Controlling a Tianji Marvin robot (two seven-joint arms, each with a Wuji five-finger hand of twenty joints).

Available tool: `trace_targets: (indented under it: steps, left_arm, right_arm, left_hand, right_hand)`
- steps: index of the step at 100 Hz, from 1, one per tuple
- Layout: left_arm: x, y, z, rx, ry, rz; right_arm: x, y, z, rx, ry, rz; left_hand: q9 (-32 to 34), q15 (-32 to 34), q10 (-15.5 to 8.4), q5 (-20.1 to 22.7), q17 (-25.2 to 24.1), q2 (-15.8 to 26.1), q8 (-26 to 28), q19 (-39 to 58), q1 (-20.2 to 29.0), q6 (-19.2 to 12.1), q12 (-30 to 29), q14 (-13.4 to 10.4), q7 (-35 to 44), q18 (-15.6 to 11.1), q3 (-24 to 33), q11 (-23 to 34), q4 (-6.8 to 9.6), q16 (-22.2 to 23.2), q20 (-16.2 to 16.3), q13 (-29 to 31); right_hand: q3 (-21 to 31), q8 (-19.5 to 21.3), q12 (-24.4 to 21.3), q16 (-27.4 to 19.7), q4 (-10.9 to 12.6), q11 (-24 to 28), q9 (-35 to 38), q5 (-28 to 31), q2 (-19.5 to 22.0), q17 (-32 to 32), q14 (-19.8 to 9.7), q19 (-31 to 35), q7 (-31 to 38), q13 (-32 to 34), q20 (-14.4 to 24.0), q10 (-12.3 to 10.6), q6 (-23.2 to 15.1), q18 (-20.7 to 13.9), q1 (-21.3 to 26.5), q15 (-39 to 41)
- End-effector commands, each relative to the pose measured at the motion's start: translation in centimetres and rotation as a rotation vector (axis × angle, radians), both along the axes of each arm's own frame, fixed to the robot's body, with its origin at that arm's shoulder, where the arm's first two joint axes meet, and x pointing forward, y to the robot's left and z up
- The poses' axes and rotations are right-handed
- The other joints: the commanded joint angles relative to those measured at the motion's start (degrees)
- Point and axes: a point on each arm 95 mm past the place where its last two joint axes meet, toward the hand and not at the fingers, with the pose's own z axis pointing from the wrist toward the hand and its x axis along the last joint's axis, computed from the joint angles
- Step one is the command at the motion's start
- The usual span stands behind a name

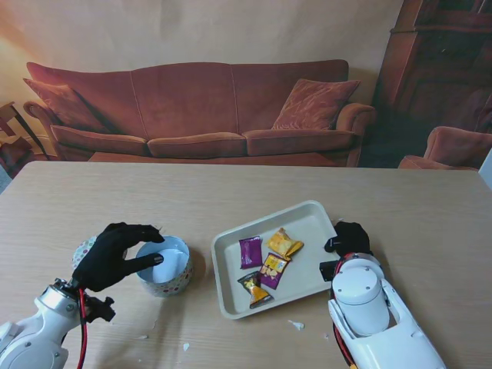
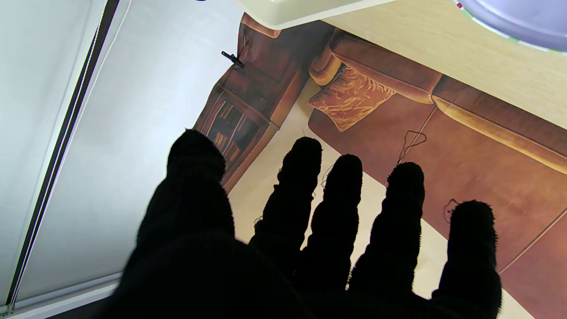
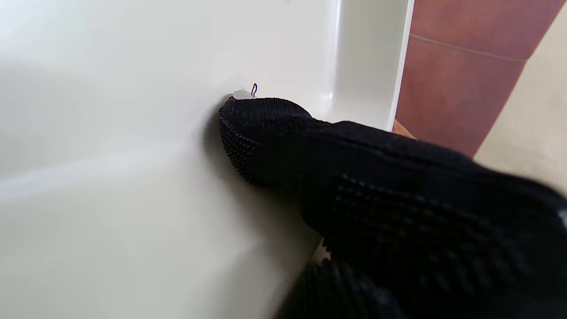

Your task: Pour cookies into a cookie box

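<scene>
The round cookie box (image 1: 173,265), white inside with a patterned wall, stands on the table left of the cream tray (image 1: 307,227). In the tray lie several cookie packets: a purple one (image 1: 250,251), a yellow one (image 1: 283,244), and two more nearer to me. My black-gloved left hand (image 1: 115,257) hovers at the box's left side, fingers spread, one fingertip over the opening. In the left wrist view the left hand (image 2: 310,248) holds nothing, with the box (image 2: 522,15) and tray (image 2: 301,9) beyond. My right hand (image 1: 351,237) grips the tray's right rim, and the right hand (image 3: 398,199) presses a finger on the tray (image 3: 133,177).
A patterned round piece (image 1: 83,250), perhaps the lid, lies partly hidden behind my left hand. Small white scraps (image 1: 296,324) sit near the table's front edge. A red sofa (image 1: 200,108) stands beyond the far edge of the table.
</scene>
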Motion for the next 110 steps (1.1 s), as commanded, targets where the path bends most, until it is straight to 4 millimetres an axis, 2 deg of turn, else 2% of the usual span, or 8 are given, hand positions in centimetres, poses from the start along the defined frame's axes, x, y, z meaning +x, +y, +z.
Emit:
trace_targets:
  steps: [1,21,73,90,110]
  left_arm:
    - [-0.2,-0.3,0.0,-0.003,0.003,-0.008]
    - [-0.2,-0.2,0.1,-0.007,-0.005,-0.005]
    - [-0.1,0.1,0.2,-0.011,-0.019,0.012]
    - [0.0,0.3,0.4,-0.016,-0.034,0.019]
    - [-0.1,0.4,0.7,-0.020,-0.051,0.021]
  right_arm:
    - [-0.1,0.8,0.7,0.040,-0.028,0.017]
    - [-0.4,1.1,1.3,0.097,-0.067,0.005]
    - [-1.0,1.5,1.5,0.232,-0.113,-0.026]
    - [-1.0,2.0,2.6,0.253,-0.158,-0.034]
    - [-0.5,3.5,4.4,0.269,-0.233,-0.038]
  left_hand:
    - [0.6,0.1,0.4,0.8,0.1,1.9,0.2,-0.6,1.6,0.3,0.5,0.7,-0.6,1.0,-2.2,-0.8,-0.05,0.9,0.1,1.7]
    - [0.6,0.2,0.4,0.8,0.1,2.1,0.2,-0.6,1.5,0.4,0.5,0.8,-0.8,1.1,-2.2,-0.9,-0.05,1.0,0.2,1.7]
    - [0.7,0.2,0.6,0.9,0.2,2.5,0.2,-0.6,1.4,0.5,0.6,0.9,-1.0,1.1,-2.3,-1.1,-0.09,1.0,0.3,1.7]
    - [0.8,0.2,0.6,1.0,0.1,2.4,0.3,-0.7,1.5,0.5,0.6,1.0,-1.0,1.1,-2.3,-1.1,-0.09,1.0,0.3,1.7]
    - [1.0,0.2,0.7,1.1,0.1,2.4,0.3,-0.8,1.5,0.6,0.6,0.9,-0.9,1.0,-2.3,-1.1,-0.09,1.0,0.3,1.8]
  right_hand:
    - [12.2,0.8,1.0,4.4,5.3,2.5,1.0,2.2,0.0,4.5,-0.7,13.2,4.7,3.4,6.0,-1.6,-3.9,-13.7,9.6,10.6]
    - [12.2,0.8,2.1,5.9,6.1,2.7,1.2,2.4,-1.1,4.5,-0.7,13.9,4.6,3.4,9.1,-1.9,-3.7,-16.0,9.9,11.8]
    - [12.2,0.7,3.5,7.4,6.9,3.1,1.7,2.6,-3.4,4.5,0.1,14.8,4.5,3.5,12.6,-1.9,-3.4,-18.1,10.5,13.0]
    - [12.2,0.7,3.6,7.4,6.7,3.0,1.6,2.6,-3.6,4.5,0.3,14.7,4.4,3.5,12.9,-1.7,-3.2,-18.3,10.6,13.0]
    - [12.2,0.7,3.8,7.6,6.6,3.2,1.7,2.7,-3.7,4.6,0.4,14.8,4.3,3.6,13.3,-1.7,-3.1,-18.4,10.7,13.2]
